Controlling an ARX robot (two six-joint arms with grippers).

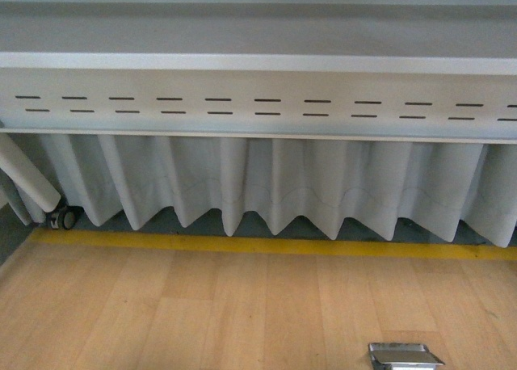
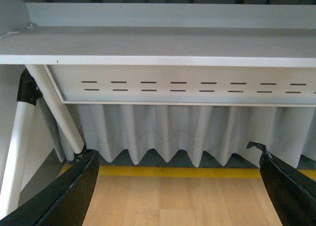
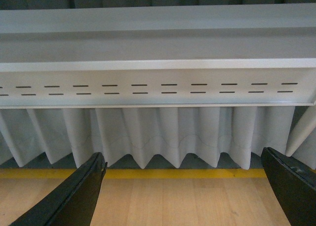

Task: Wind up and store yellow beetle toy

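1. Across the upper part of the front view runs a pale grey panel with two rows of short dark slots, set under a flat white ledge.
2. Below the panel hangs a pleated grey-white curtain. Its zigzag hem ends just above a yellow line on the floor.
3. Light wooden floor fills the near part of that view. A small metal plate lies on it at the lower edge, right of centre.
4. At the far left a white tubular leg slants downward beside a small caster.
5. The left gripper is spread wide. Its black fingers stand at opposite sides of the left wrist view and hold nothing; only floor and curtain show through the gap.
6. The right gripper is spread just as wide. Its black fingers are far apart and grasp nothing.
7. The yellow beetle toy shows in none of the three views, so where it lies cannot be told.
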